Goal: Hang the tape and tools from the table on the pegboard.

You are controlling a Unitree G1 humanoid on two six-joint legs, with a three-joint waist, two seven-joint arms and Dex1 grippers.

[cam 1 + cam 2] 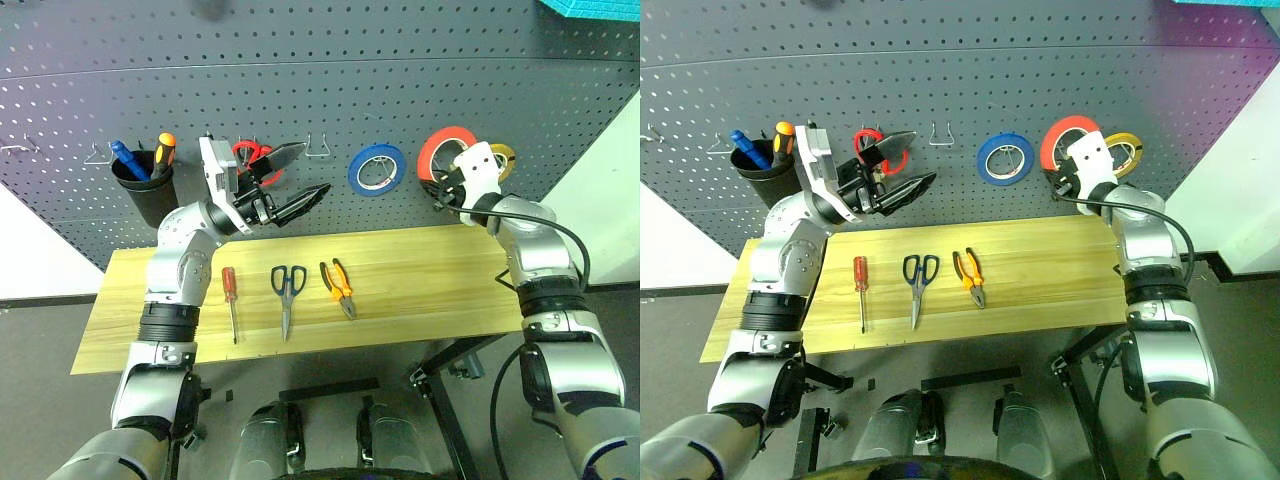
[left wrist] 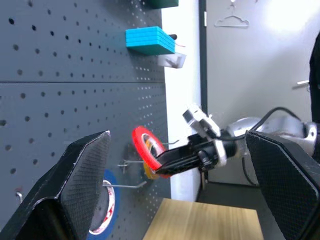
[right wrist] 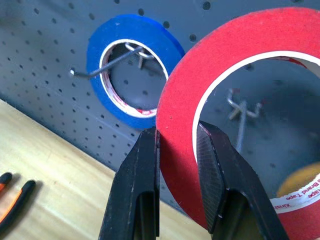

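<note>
We are holding the red tape up by the pegboard, with our right fingers pinching its thin rim, one finger on the outside and one inside the ring. The metal hook shows through the hole of the ring, so we think the tape is already over it, and we are about to let go. If we let go a bit crooked, the rim could catch the tip of the hook and the ring could twist or slip off and drop. The blue roll hangs just beside us on one side and the yellow roll just beside us on the other, so there is little room to wiggle, and a knock could lift one of them off its hook. Our left fingers are spread wide and hold nothing; they hang in the air near the red-handled scissors on the board, and a careless swing could knock those down. The red screwdriver, the blue scissors and the pliers lie apart in a row on the table. They are close to the near edge, with lots of bare wood toward the right end, so we have room to reach them.
</note>
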